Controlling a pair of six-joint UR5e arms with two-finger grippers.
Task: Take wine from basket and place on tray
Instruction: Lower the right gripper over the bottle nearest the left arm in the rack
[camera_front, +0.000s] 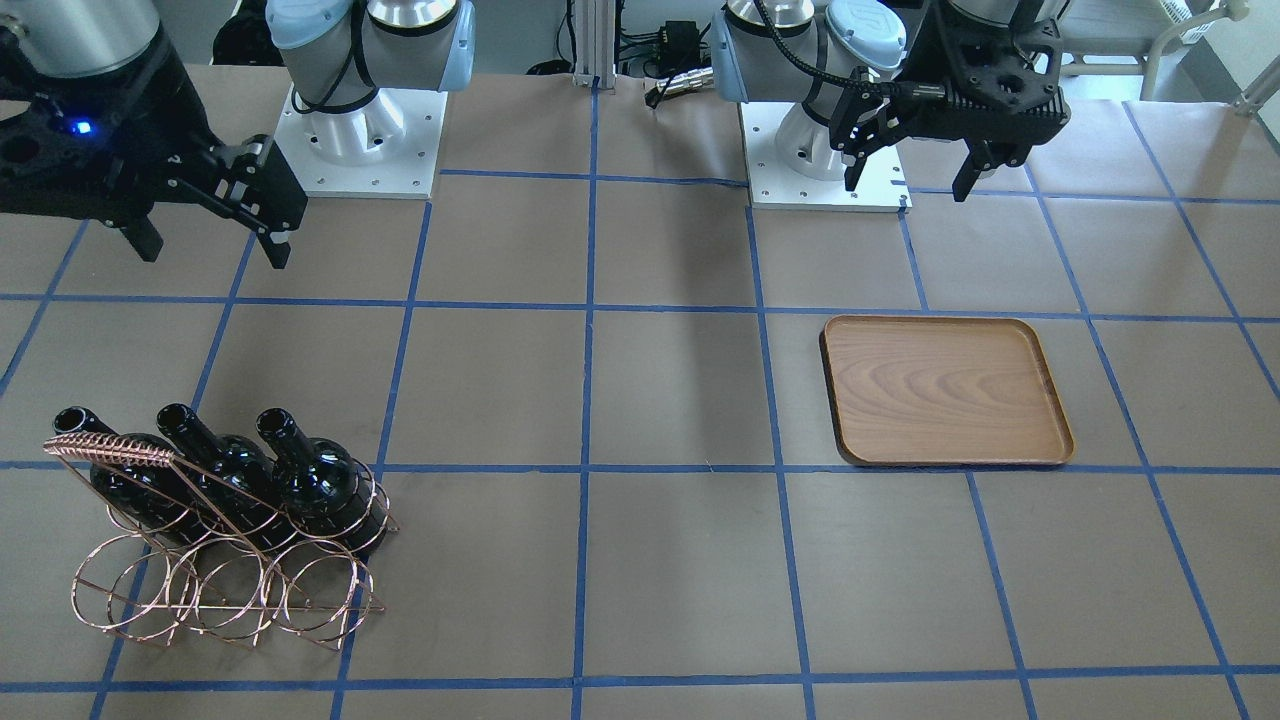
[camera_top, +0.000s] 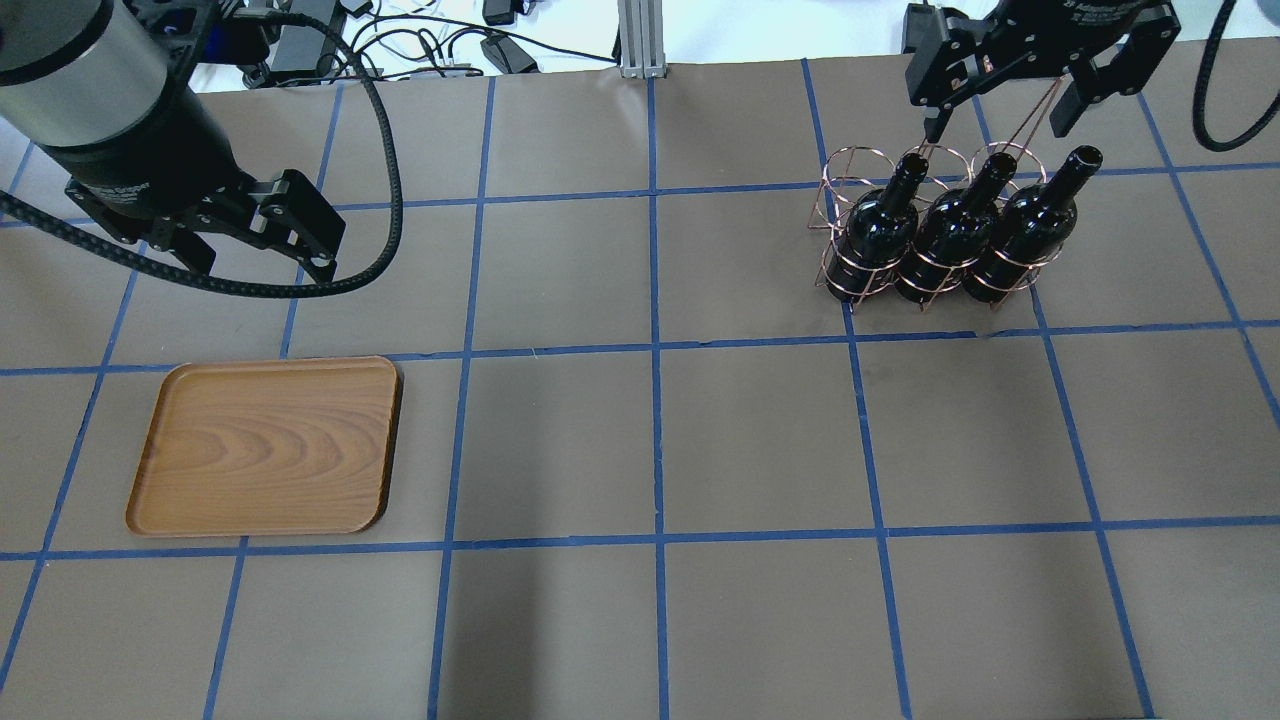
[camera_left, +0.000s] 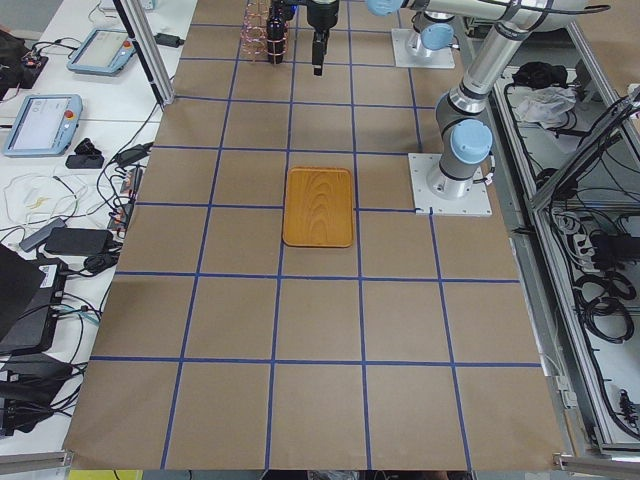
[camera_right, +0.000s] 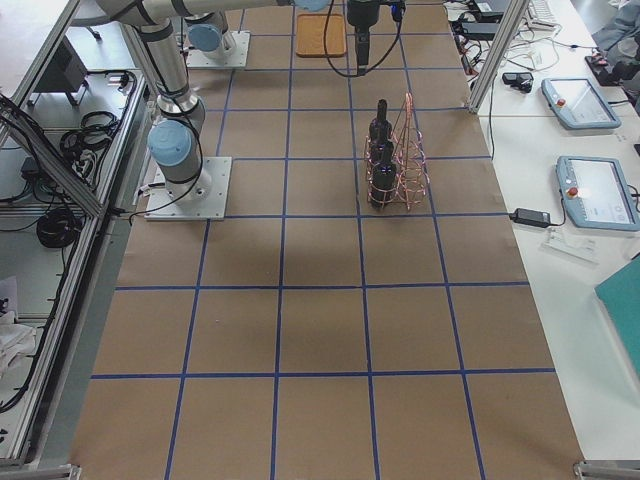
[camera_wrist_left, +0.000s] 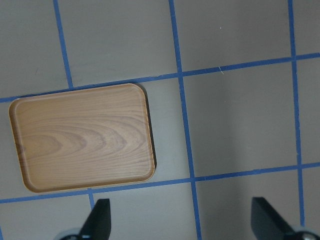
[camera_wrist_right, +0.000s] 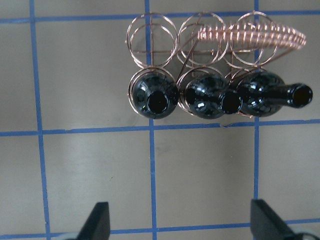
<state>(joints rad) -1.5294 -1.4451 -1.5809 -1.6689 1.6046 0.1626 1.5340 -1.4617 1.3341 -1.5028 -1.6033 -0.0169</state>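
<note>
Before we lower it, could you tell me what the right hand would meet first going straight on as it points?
The right hand probably meets bare table, beside the basket and its wine bottles; depth unclear.

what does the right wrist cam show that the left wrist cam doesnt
Only the right wrist view: the basket seen from above, with three wine bottles side by side in one row of rings. The other row of rings is bare.

Only the left wrist view: the tray, with nothing on it.

Both: the brown table with its blue tape grid. Each view also has its own open fingertips at the bottom edge, the left gripper and the right gripper, holding nothing.
</note>
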